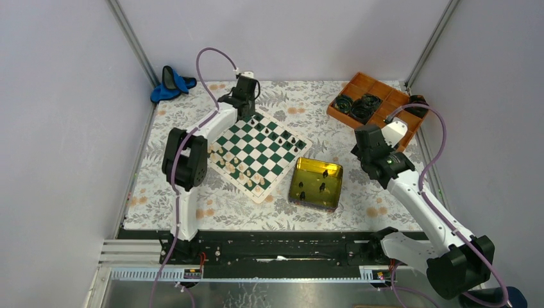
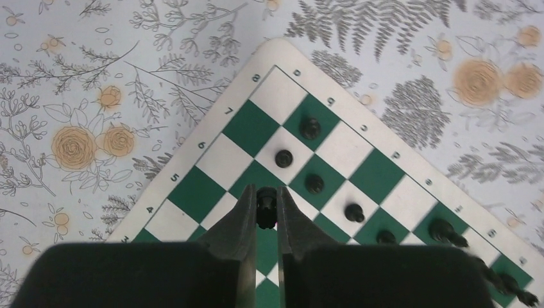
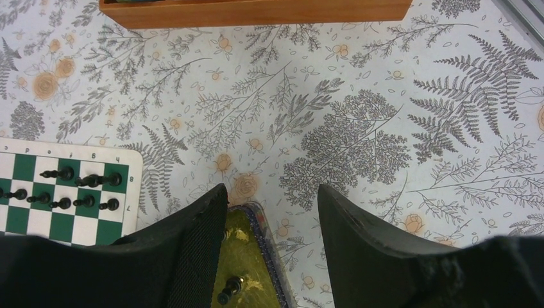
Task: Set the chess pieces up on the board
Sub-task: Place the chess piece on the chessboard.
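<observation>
The green-and-white board (image 1: 284, 171) lies diagonally left of centre. Black chess pieces (image 1: 282, 136) stand along its far side and cream ones (image 1: 234, 163) along its near left side. My left gripper (image 1: 247, 106) hovers over the board's far left corner (image 2: 212, 138), shut on a black piece (image 2: 265, 206) pinched between its fingertips, with several black pieces (image 2: 314, 183) standing just beyond it. My right gripper (image 3: 272, 189) is open and holds nothing, above the far right corner of the yellow tin tray (image 3: 240, 256), where a black piece (image 3: 229, 290) lies.
The yellow tin tray (image 1: 311, 170) sits right of the board with a few black pieces (image 1: 323, 187) in it. An orange compartment tray (image 1: 375, 86) with black coiled items (image 1: 362, 107) stands at the back right. A blue object (image 1: 170, 86) lies at the back left corner.
</observation>
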Tool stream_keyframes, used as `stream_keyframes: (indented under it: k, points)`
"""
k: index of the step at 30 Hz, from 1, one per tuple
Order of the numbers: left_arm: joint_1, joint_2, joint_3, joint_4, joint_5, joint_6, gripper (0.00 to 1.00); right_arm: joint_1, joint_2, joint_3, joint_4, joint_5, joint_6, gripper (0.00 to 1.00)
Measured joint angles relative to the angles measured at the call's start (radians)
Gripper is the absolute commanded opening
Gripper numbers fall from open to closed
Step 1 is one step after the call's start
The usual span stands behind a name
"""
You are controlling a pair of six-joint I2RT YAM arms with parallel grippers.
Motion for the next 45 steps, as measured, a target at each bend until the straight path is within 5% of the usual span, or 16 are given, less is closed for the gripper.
stream_keyframes:
  k: [24, 45]
  points:
    - [0.101, 0.249, 0.244, 0.060, 0.105, -0.053, 0.00, 0.000, -0.020, -0.064, 0.015, -0.028, -0.005, 0.60]
    - [0.101, 0.328, 0.274, 0.058, 0.159, -0.080, 0.00, 0.000, 0.023, -0.066, 0.031, -0.026, -0.025, 0.60]
